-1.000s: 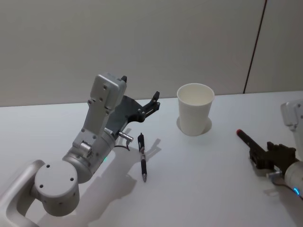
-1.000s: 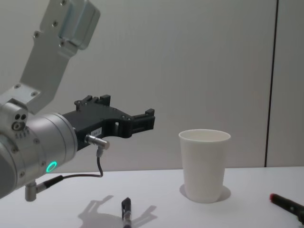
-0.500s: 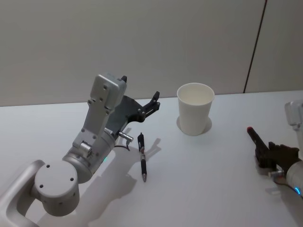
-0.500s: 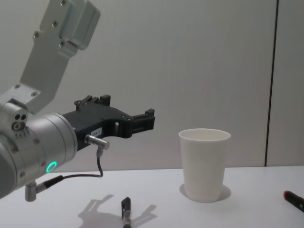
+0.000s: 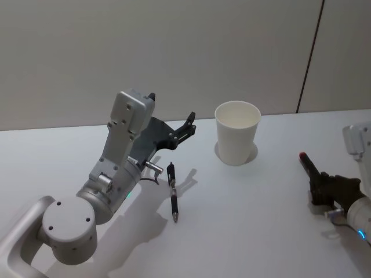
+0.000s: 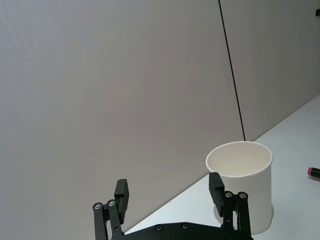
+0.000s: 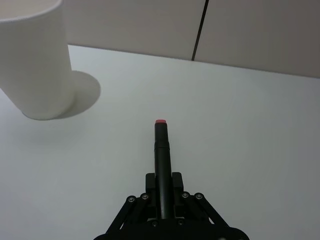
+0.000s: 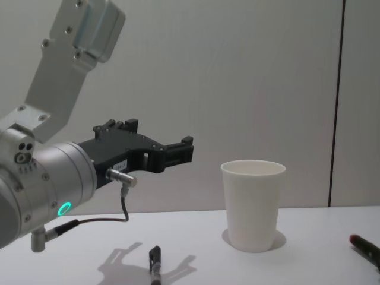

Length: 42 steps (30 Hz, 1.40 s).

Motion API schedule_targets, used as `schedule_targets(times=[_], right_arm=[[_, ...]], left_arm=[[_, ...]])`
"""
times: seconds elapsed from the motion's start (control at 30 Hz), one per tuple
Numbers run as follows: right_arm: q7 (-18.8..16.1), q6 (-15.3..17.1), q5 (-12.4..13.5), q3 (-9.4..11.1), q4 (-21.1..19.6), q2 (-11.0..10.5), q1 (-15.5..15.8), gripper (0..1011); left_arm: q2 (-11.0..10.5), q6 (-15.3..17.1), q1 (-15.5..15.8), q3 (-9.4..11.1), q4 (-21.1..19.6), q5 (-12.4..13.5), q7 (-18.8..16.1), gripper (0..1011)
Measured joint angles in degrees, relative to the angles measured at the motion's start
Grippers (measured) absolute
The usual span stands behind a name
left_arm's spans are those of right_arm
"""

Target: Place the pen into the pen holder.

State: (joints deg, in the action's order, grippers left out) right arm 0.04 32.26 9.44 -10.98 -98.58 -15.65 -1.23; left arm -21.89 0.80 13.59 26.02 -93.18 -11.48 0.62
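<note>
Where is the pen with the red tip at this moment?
In the head view the red-tipped pen is held by the right hand at the right side, well to the right of the cup.

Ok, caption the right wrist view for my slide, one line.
Right gripper holds a red-tipped black pen pointing out over the white table, the white paper cup standing upright farther off.

A lab-like test room: bare white table (image 5: 249, 220), plain panelled wall (image 5: 174, 52).

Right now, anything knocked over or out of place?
Nothing stands out. The pen holder stands upright; a black pen lies flat on the table near the open left gripper; the right gripper holds a red-tipped pen.
</note>
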Motion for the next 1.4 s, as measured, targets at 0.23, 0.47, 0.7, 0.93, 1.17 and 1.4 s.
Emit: schedule_targets(times=[0.23,0.47,0.7,0.93,1.17,1.4], right_arm=[[-0.7,-3.5,-1.0,-0.1,-0.1,0.0,0.2,172],[-1.5,-8.9,-2.0,0.0,-0.3,-0.1,0.1,172],[-2.4,-14.2,-2.8,0.2,-0.3,-0.1,-0.5,172],[-3.4,-19.7,-3.4,0.4,0.3,0.3,-1.8,172],[-4.6,-25.4,-4.2,0.4,1.6,1.2,-4.0,172],[-6.0,-31.1,-5.1,0.2,4.0,2.5,-7.2,172]], left_arm=[[0.0,0.0,0.0,0.0,0.0,0.0,0.0,1001],[0.0,0.0,0.0,0.0,0.0,0.0,0.0,1001],[0.0,0.0,0.0,0.0,0.0,0.0,0.0,1001],[0.0,0.0,0.0,0.0,0.0,0.0,0.0,1001],[0.0,0.0,0.0,0.0,0.0,0.0,0.0,1001],[0.0,0.0,0.0,0.0,0.0,0.0,0.0,1001]])
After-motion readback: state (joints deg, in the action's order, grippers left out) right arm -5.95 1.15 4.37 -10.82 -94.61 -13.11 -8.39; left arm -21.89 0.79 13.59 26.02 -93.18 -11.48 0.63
